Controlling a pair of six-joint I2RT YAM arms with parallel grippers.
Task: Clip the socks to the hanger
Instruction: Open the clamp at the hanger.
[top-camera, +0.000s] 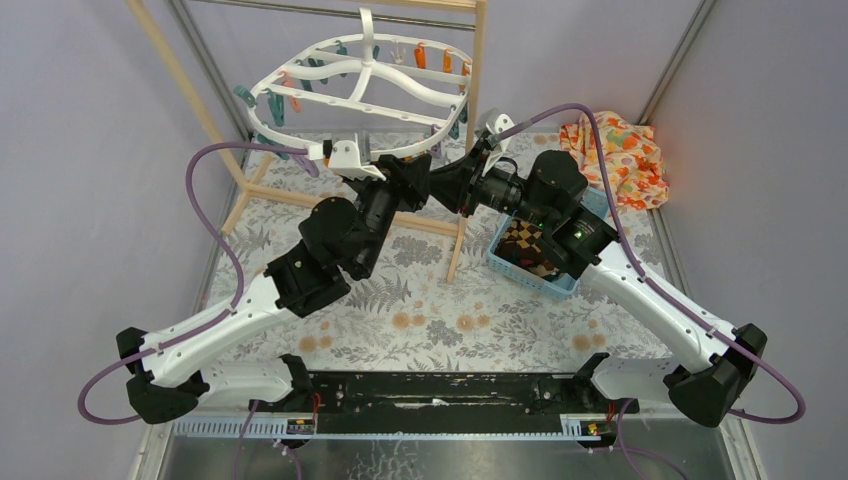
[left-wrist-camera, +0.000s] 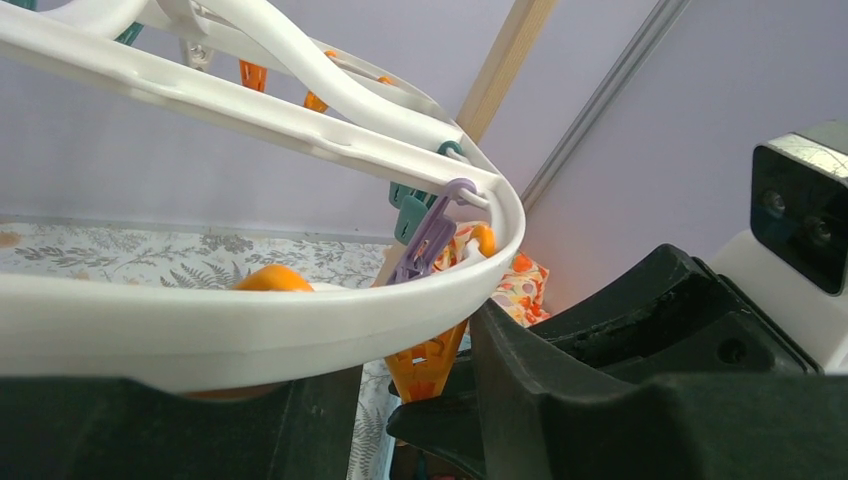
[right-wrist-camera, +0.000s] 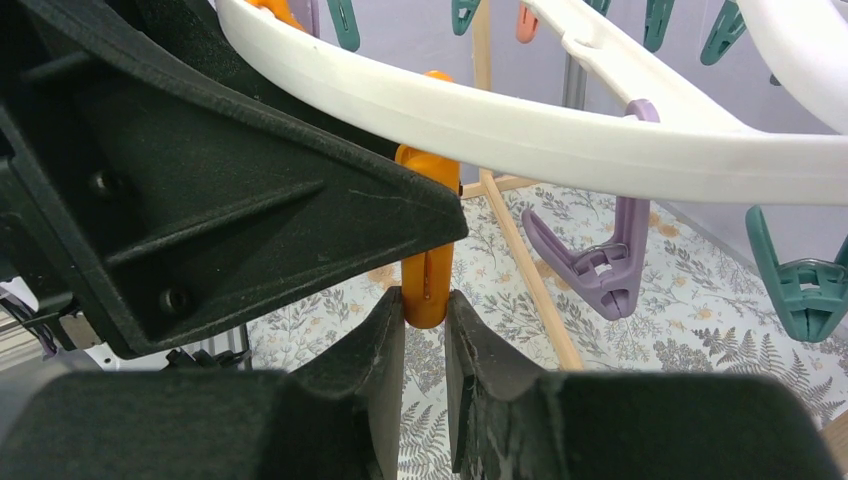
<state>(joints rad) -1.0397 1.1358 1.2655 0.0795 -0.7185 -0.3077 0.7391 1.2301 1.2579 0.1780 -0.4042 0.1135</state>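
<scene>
From where I stand, the left arm reaches far across the counter (top-camera: 430, 300) and brings its left tool (top-camera: 345, 152) up against the near rim of the hanger (left-wrist-camera: 250, 330), the big white oval frame hung from the wooden rack (top-camera: 458, 230). The rim runs right across the left wrist's view. That tool is not clenched on the rim, because the jaws are still partly open. Just to the right, under the same stretch of rim, hangs an orange peg (right-wrist-camera: 427, 285). The right tool (right-wrist-camera: 425, 305) is clenched on the peg's lower end, one finger pressed to each side. A purple peg (right-wrist-camera: 600, 280) dangles free a little further right, with teal ones beyond it. Neither tool carries a sock. The dark brown checked sock (top-camera: 520, 238) lies in the blue basket (top-camera: 530, 280) on the right of the counter, under the right forearm and well apart from the hanger. The orange floral cloth (top-camera: 615, 150) sits in the far right corner. My guess is that this is the readying step, with the frame steadied and a peg taken in hand. The next move calls for one tool to let go, fetch a sock from the basket and lift its edge to a peg that is squeezed open.
</scene>
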